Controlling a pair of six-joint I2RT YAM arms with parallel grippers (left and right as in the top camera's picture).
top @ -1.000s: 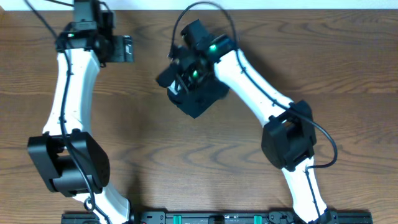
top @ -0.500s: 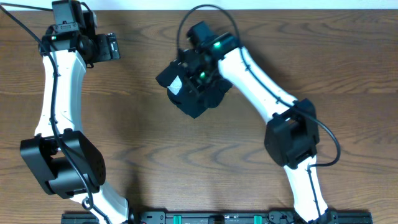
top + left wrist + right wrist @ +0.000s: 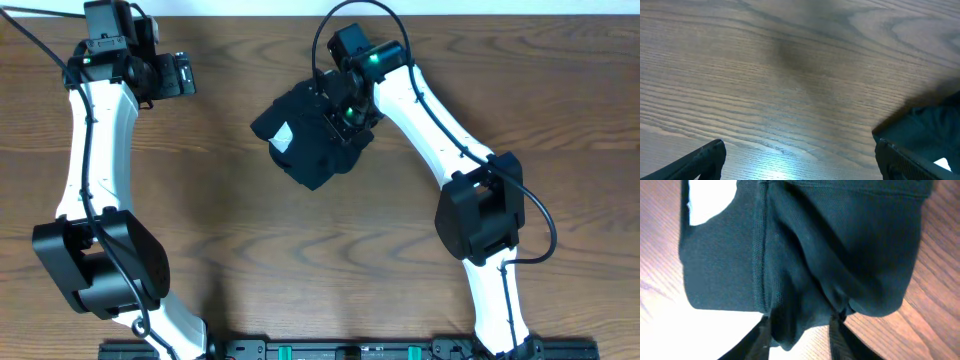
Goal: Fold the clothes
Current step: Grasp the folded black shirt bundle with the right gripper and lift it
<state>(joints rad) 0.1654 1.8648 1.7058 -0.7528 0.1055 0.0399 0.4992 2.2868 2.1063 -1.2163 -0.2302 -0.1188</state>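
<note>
The clothes (image 3: 312,150), one black shirt, lie in a compact bundle on the wooden table, a white tag (image 3: 283,139) showing on the left part. My right gripper (image 3: 343,108) is at the bundle's far right edge. In the right wrist view a fold of the black shirt (image 3: 805,255) hangs between the two fingers, and the right gripper (image 3: 797,337) is closing on it. My left gripper (image 3: 188,75) hovers well to the left of the shirt. In its wrist view the left gripper (image 3: 800,165) stands open over bare wood, with the shirt (image 3: 932,122) at the right edge.
The table (image 3: 200,220) is brown wood grain. Both white arms reach in from the near edge, the left arm (image 3: 95,150) along the left side and the right arm (image 3: 440,130) across the right half. A pale strip runs beyond the far table edge.
The left arm has swung left, away from the shirt, then stopped. The right gripper has shifted right along the bundle's far edge. The bundle has barely moved.
</note>
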